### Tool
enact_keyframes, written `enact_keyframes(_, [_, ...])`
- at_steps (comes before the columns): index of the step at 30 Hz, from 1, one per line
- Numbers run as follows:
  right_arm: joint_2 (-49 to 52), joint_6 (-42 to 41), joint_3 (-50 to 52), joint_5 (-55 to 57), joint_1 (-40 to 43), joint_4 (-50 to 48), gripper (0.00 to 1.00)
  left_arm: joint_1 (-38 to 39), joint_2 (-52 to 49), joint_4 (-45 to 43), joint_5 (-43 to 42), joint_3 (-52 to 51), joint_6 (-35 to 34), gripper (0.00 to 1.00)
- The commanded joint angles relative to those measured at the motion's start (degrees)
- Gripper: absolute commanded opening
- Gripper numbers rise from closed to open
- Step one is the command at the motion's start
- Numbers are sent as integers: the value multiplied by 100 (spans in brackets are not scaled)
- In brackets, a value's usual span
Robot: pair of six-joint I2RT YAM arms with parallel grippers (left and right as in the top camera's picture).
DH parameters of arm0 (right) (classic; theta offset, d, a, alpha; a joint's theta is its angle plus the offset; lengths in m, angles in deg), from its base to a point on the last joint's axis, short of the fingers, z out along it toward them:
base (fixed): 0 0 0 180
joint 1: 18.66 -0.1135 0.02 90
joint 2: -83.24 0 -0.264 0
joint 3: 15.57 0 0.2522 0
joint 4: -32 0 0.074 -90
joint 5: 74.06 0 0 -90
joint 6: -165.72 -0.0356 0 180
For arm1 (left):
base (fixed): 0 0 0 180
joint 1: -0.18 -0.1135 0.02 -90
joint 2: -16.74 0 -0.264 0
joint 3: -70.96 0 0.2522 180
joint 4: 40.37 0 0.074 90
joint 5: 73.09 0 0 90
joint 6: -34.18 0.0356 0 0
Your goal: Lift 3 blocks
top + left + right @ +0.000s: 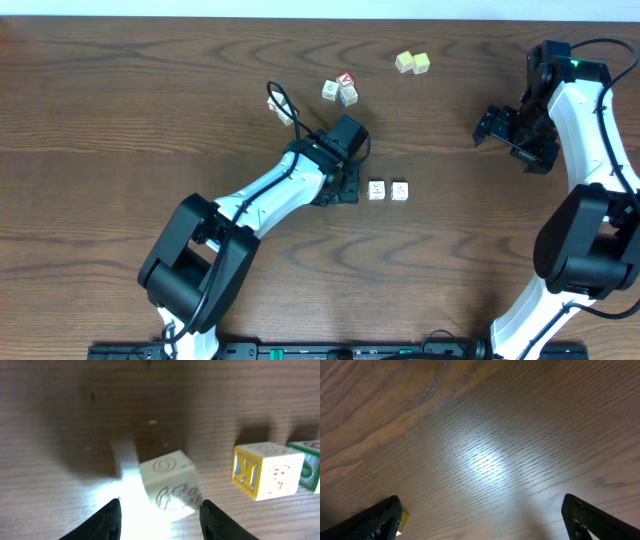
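Observation:
Three small whitish blocks lie in a row at mid-table. In the overhead view two of them show, one [377,190] beside the other [399,190]; the third is hidden under my left gripper [345,186]. The left wrist view shows that third block [170,485], tilted, between my left gripper's [160,506] spread fingers. The right fingertip [212,515] is at its edge and the left fingertip [112,515] stands apart from it, so the gripper is open. To its right sit the yellow-edged block [267,470] and a green-edged block [311,472]. My right gripper [492,125] [480,512] hangs wide open, holding nothing.
A cluster with a red-topped cube [340,90] and a pale yellow pair of cubes [412,62] lie at the back. A small pale piece [275,106] lies near the left arm's cable. A yellow bit [403,520] shows beside the right gripper's left finger.

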Motion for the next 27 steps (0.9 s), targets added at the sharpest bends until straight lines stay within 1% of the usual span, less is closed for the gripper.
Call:
enact_keyframes(1, [-186,-83,-85,33,15,0,99,-92,514,166,74,66,140,52])
enact_keyframes(3, [-186,-83,-85,33,15,0,99,-96,638,293,74,66,70,52])
enact_keyframes(6, [-186,-83,-85,33,15,0,99,-57,621,343,76,28,-323,51])
enact_keyframes(14, [-186,-83,-85,33,17,0,99,227,55,-190,350,-90,-1298,51])
enact_keyframes(17, [-186,-83,-85,33,13,0,99,238,-105,-409,422,-90,-1445,51])
enact_keyframes(20, [-186,-83,-85,33,13,0,99,238,-164,-389,732,-90,-1670,51])
enact_keyframes(27, [-186,-83,-85,33,11,0,99,238,-179,-404,848,-90,-1668,51])
